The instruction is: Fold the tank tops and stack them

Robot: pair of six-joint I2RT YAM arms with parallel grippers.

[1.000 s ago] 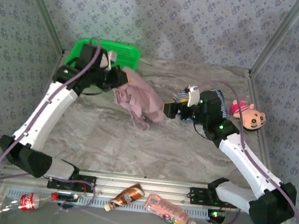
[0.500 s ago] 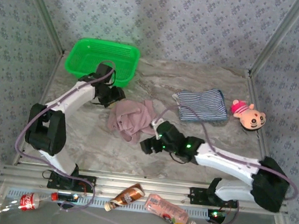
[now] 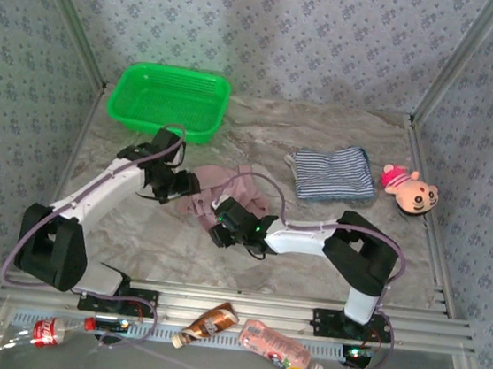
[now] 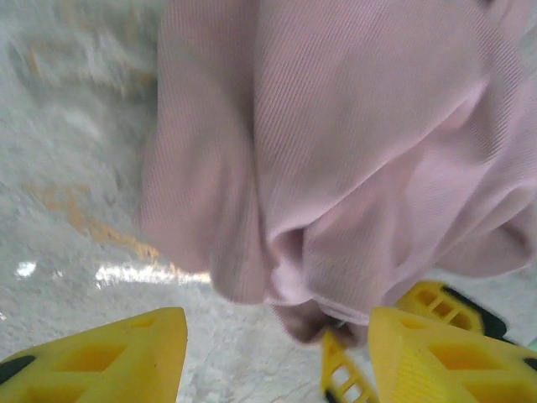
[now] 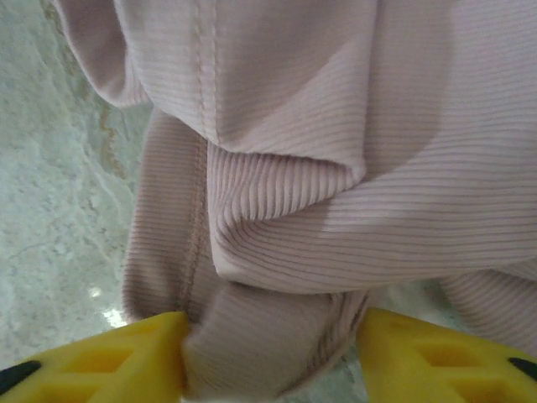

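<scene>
The dusty pink tank top lies crumpled on the marble table, left of centre. My left gripper sits at its left edge, open, its yellow fingers spread over bare table with the pink fabric just ahead. At the top's near edge, my right gripper has a ribbed fold of the pink top filling the gap and touching both fingers. The navy-and-white striped tank top lies folded flat at the back right.
A green basket stands at the back left. A pink plush toy lies right of the striped top. Bottles lie in the trough below the table's near rail.
My left gripper opened and let the pink top drop onto the table. My right arm swung from beside the striped top to the pink top's near edge and is closing on a fold.
</scene>
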